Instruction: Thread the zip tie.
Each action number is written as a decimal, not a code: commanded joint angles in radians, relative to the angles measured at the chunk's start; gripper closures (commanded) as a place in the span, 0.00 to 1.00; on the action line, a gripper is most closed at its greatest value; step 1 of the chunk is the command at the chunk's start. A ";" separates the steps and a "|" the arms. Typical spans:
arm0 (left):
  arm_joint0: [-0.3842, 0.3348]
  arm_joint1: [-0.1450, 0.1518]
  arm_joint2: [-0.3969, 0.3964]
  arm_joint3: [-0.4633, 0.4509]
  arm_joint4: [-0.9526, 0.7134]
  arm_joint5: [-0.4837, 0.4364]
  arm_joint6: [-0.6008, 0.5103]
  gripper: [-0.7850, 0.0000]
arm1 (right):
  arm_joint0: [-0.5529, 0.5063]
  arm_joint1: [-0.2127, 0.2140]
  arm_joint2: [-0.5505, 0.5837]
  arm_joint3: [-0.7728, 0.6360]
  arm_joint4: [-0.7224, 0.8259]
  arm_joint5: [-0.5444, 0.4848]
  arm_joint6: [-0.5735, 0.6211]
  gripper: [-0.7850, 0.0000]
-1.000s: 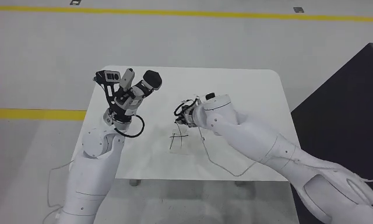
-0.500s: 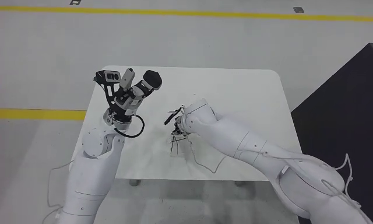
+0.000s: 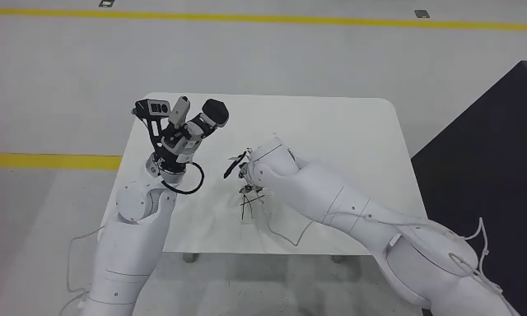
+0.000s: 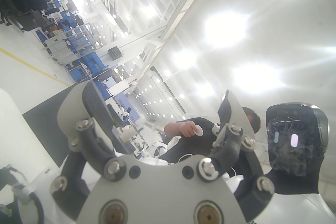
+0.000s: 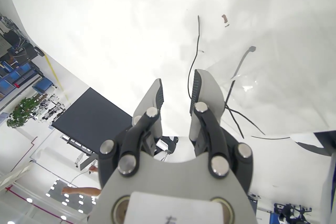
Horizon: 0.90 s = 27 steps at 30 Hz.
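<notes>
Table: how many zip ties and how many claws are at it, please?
Thin black plastic zip ties: at least 3, crossing each other
Grey robot claws: 2, left claw and right claw, both open
Total: at least 5

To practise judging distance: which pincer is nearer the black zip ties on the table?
Right. The right pincer hangs just over the zip ties; the left pincer is raised off to one side, pointing upward.
</notes>
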<state>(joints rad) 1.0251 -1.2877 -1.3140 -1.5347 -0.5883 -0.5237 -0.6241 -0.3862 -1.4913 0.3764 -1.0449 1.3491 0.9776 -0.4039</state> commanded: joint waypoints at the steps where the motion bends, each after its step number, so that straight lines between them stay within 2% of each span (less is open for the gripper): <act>1: 0.000 0.000 0.000 0.000 0.000 0.000 0.000 0.00 | -0.012 0.010 0.021 -0.034 -0.014 0.012 -0.010 0.71; 5: 0.000 0.000 0.000 0.000 0.000 0.000 0.000 0.00 | -0.068 0.054 0.095 -0.173 -0.073 0.000 -0.065 0.70; 7: 0.000 0.000 0.000 0.000 0.000 0.000 0.000 0.00 | -0.125 0.084 0.145 -0.275 -0.144 -0.043 -0.161 0.69; 10: 0.000 0.000 0.000 0.000 0.000 0.000 0.000 0.00 | -0.262 0.130 0.219 -0.476 -0.266 -0.105 -0.340 0.66; 14: 0.000 0.000 0.000 0.000 0.000 0.000 0.000 0.00 | -0.441 0.187 0.335 -0.731 -0.433 -0.141 -0.473 0.69; 18: 0.000 0.000 0.000 0.000 0.000 0.000 0.000 0.00 | -0.593 0.231 0.418 -0.925 -0.624 -0.138 -0.514 0.73; 21: 0.000 0.000 0.000 0.000 0.000 0.000 0.000 0.00 | -0.687 0.256 0.513 -1.031 -0.657 -0.143 -0.448 0.72; 23: 0.000 0.000 0.000 0.000 0.000 0.000 0.000 0.00 | -0.739 0.269 0.585 -1.090 -0.635 -0.147 -0.352 0.58; 24: 0.000 0.000 0.000 0.000 0.000 0.000 0.000 0.00 | -0.762 0.276 0.621 -1.113 -0.615 -0.143 -0.293 0.10; 25: 0.000 0.000 0.000 0.000 0.000 0.000 0.000 0.00 | -0.762 0.276 0.621 -1.113 -0.615 -0.143 -0.293 0.00; 26: 0.000 0.000 0.000 0.000 0.000 0.000 0.000 0.00 | -0.757 0.274 0.611 -1.108 -0.620 -0.145 -0.313 0.58; 27: 0.000 0.000 0.000 0.000 0.000 0.000 0.000 0.00 | -0.765 0.276 0.630 -1.115 -0.613 -0.144 -0.277 0.52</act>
<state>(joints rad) 1.0251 -1.2877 -1.3140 -1.5347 -0.5883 -0.5237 -0.6241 -1.1514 -1.2152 1.0088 -2.1605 0.7367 0.8346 -0.6606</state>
